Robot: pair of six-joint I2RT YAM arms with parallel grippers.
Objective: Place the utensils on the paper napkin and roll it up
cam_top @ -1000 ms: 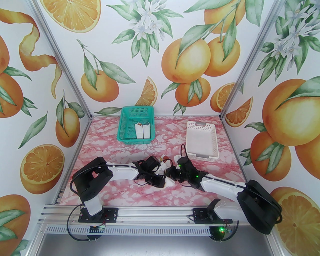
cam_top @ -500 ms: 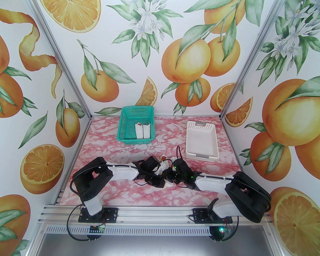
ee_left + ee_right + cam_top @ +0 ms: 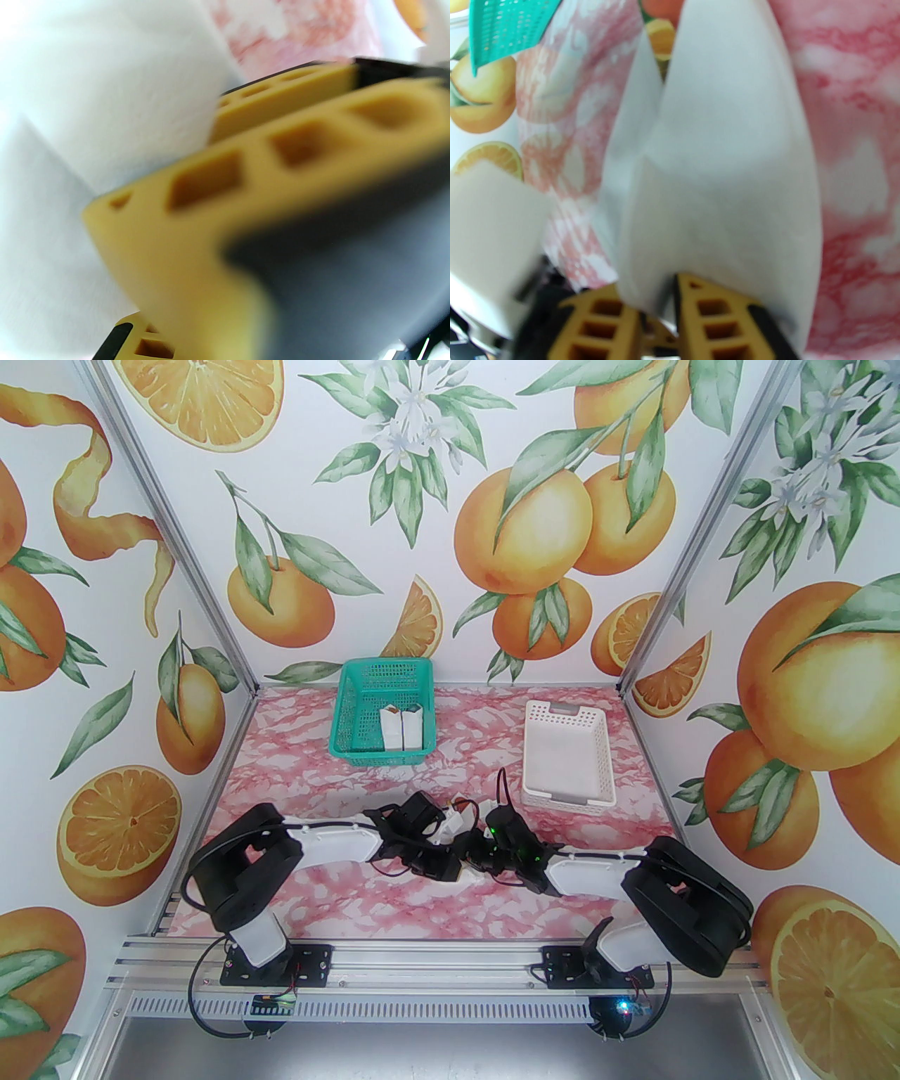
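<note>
The paper napkin is a crumpled white bundle at mid-table, between the two wrists. A small orange tip pokes out at its far end; the rest of the utensils is hidden inside. My left gripper comes in from the left and my right gripper from the right, almost touching. In the left wrist view the napkin slips between the nearly closed yellow fingers. In the right wrist view the folded napkin runs down between the right gripper's fingers, pinched there.
A green basket at the back left holds two white wrapped bundles. A white basket stands at the back right, close to the right wrist. The pink marbled table lies bare left of the arms.
The right arm has folded in and swung left, bringing its wrist closer to the left one. The left arm has drawn back slightly. Both jaws have eased a little.
</note>
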